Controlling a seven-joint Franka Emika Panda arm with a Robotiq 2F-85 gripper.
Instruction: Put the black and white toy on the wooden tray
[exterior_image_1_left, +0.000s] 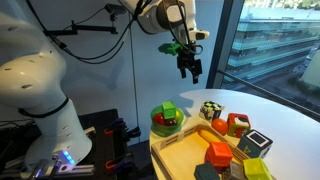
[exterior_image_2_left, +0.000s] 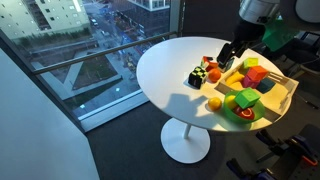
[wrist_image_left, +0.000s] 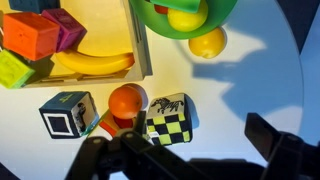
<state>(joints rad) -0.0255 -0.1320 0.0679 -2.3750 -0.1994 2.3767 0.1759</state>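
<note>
1. The table (exterior_image_2_left: 165, 75) is round and white. Everything sits on it.
2. The tray (exterior_image_1_left: 185, 150) is flat, light wood with a low rim. Blocks (wrist_image_left: 35, 35) and a banana (wrist_image_left: 95, 62) lie in it, but some bare wood shows too.
3. The gripper (exterior_image_1_left: 190, 68) hangs high over the table and holds nothing. In the wrist view its dark fingers (wrist_image_left: 285, 150) are far apart, so the jaws are open.
4. The toy (wrist_image_left: 168, 117) is a little cube with black and white squares and a bit of yellow. It sits on the table, outside the tray, near the rim. An orange ball (wrist_image_left: 127, 100) is right next to it. A black cube (wrist_image_left: 68, 113) is on the ball's other side.
5. I think the toy is light and soft, so it can squash but should not break. Its sides look flat and maybe a bit smooth. The best hold looks like a pinch in the middle of two flat sides. Pick the two sides the ball is not next to, so a finger does not bump the ball.
</note>
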